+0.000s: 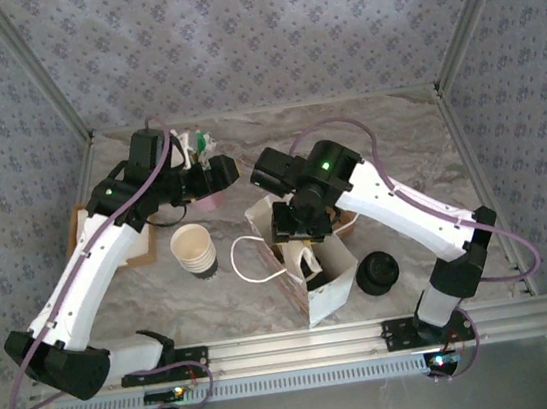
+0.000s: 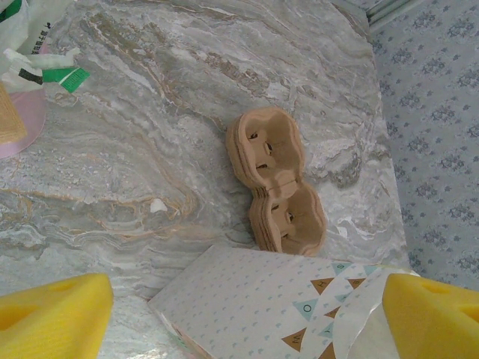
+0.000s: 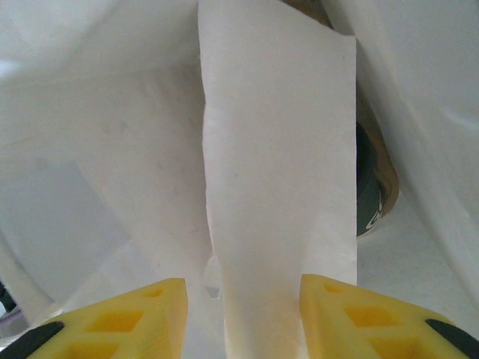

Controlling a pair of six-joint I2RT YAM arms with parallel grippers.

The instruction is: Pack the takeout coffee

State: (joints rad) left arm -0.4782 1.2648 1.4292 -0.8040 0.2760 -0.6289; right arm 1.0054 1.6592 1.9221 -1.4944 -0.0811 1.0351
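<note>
Here, left end effector (image 2: 243, 314) spread wide, near bunting-print paper bag (image 2: 224, 295), right end effector (image 3: 243, 318) parted around white paper strip (image 3: 277, 149).

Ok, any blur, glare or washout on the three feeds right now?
Top external: evenly lit, sharp, no glare on the grey marble table. Left wrist: brown moulded-pulp cup carrier crisp, yellow foam fingertips slightly soft at the bottom corners. Right wrist: washed-out, low contrast, white paper bag wall and white paper strip hardly separate.

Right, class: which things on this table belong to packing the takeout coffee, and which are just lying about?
Job: paper bag, black lid, cardboard cup holders.
Lying about: stack of cups, pink cup of sticks.
</note>
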